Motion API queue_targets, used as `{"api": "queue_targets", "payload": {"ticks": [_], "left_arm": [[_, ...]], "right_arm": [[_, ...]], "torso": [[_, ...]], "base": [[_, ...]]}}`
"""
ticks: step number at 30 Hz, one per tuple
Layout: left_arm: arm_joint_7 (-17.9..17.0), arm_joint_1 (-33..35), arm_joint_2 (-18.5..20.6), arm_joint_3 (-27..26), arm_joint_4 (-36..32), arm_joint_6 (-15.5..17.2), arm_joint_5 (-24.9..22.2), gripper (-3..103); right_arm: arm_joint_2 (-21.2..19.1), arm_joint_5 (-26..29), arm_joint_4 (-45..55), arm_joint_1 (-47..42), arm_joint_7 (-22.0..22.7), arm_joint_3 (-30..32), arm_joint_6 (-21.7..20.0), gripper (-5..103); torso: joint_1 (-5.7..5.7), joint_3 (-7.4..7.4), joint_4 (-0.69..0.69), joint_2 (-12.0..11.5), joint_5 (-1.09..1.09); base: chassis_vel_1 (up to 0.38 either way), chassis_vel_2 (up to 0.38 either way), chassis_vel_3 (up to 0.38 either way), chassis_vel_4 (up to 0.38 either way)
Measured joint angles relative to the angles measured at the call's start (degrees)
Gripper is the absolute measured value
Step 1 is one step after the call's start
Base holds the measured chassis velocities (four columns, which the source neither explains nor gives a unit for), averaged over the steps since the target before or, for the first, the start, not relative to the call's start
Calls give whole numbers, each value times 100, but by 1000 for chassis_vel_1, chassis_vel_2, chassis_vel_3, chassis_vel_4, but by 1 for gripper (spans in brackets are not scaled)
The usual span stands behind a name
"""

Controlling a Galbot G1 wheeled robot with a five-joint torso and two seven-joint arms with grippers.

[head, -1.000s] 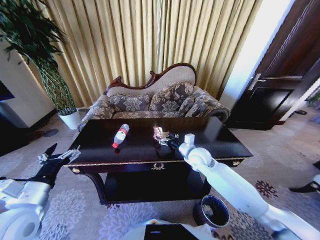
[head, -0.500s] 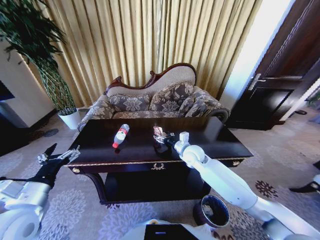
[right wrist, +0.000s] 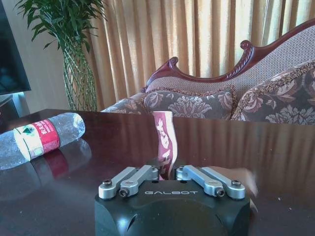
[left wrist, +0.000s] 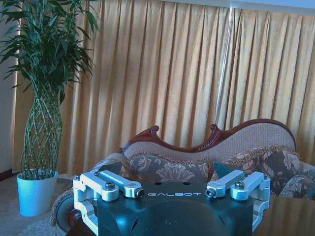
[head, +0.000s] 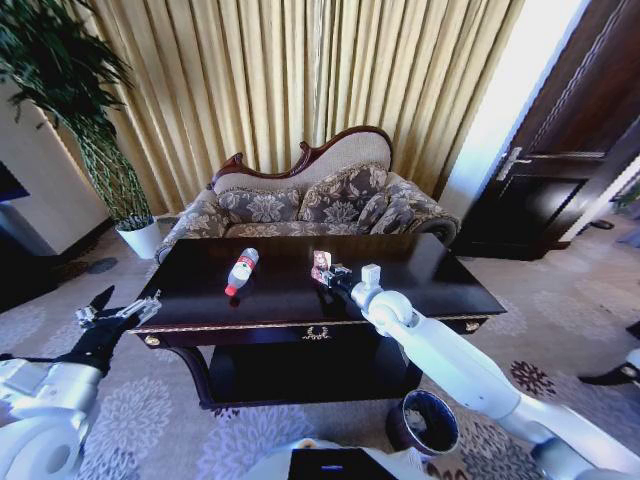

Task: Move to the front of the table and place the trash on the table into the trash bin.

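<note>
Wrapper point(head: 321, 260), upright in our right gripper's closing jaws, still stood on the bench point(head: 420, 270) beside the bottle point(head: 241, 270); binning could follow. Left gripper point(head: 118, 313), apart, idled off the bench's left end.

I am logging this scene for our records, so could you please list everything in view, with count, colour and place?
table: one, dark glossy wood with gold trim, in front of the robot.
plastic bottle: one, clear with red label, lying on the table's left half.
snack wrapper: one, red and tan, at the table's middle, between the right gripper's fingers.
trash bin: one, dark, on the carpet below the table's right front.
sofa: one, floral with carved wood frame, behind the table.
potted plant: one, green in a white pot, far left.
curtains: gold, behind the sofa.
door: one, dark wood, right.
left gripper: open, off the table's left front corner.
right gripper: closing on the wrapper.
</note>
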Motion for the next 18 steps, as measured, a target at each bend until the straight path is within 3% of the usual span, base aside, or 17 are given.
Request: {"api": "queue_targets", "payload": {"ticks": [4, 18], "left_arm": [[-1, -5, -9, 12, 0, 0, -1, 100], [-4, 7, 19, 3, 0, 2, -69, 100]], "right_arm": [[-56, 18, 70, -61, 2, 47, 0, 2], [-251, 234, 494, -295, 197, 431, 0, 0]], "torso": [[0, 0, 0, 0, 0], [0, 0, 0, 0, 0]], "base": [[0, 0, 0, 0], [0, 0, 0, 0]]}}
